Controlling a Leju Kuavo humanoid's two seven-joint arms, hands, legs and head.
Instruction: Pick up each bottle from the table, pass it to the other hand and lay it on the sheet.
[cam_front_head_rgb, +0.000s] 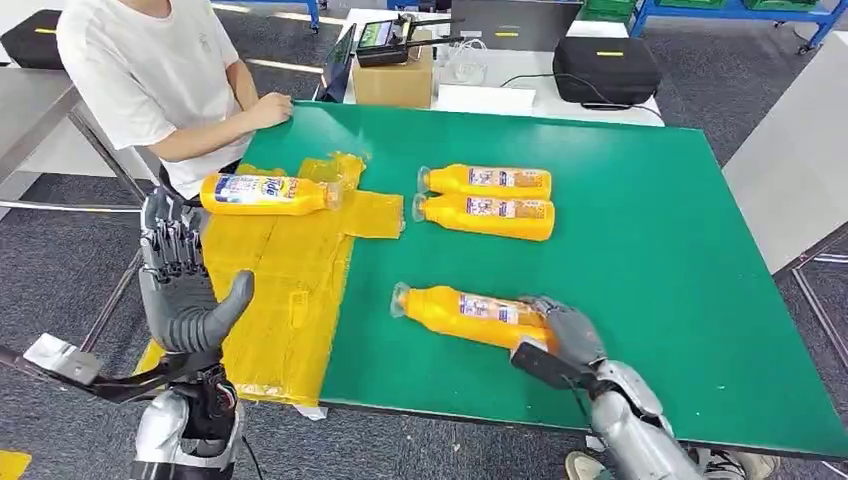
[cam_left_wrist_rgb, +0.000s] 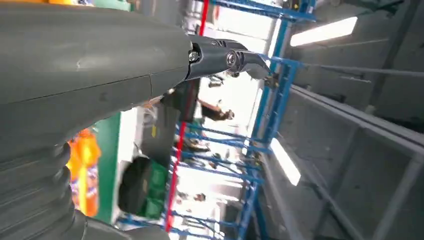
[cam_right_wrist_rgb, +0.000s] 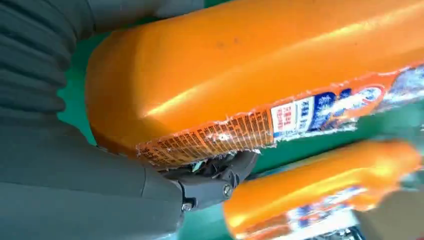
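Note:
An orange bottle (cam_front_head_rgb: 465, 313) lies on the green table (cam_front_head_rgb: 650, 250) near its front edge, cap pointing left. My right hand (cam_front_head_rgb: 563, 335) grips its base; in the right wrist view the fingers (cam_right_wrist_rgb: 215, 176) curl round the bottle (cam_right_wrist_rgb: 250, 75). Two more orange bottles (cam_front_head_rgb: 488, 181) (cam_front_head_rgb: 488, 216) lie side by side further back. A fourth bottle (cam_front_head_rgb: 265, 193) rests on the far end of the yellow sheet (cam_front_head_rgb: 285, 300). My left hand (cam_front_head_rgb: 182, 285) is raised beside the sheet's left edge, fingers spread and holding nothing. From the left wrist, that hand (cam_left_wrist_rgb: 100, 75) appears with a finger (cam_left_wrist_rgb: 225, 57) stretched out.
A person in a white shirt (cam_front_head_rgb: 150, 80) sits at the table's far left corner with a hand (cam_front_head_rgb: 268, 108) on the edge. A cardboard box (cam_front_head_rgb: 392, 80) and a black case (cam_front_head_rgb: 605, 68) stand behind the table. The table's right half is bare green.

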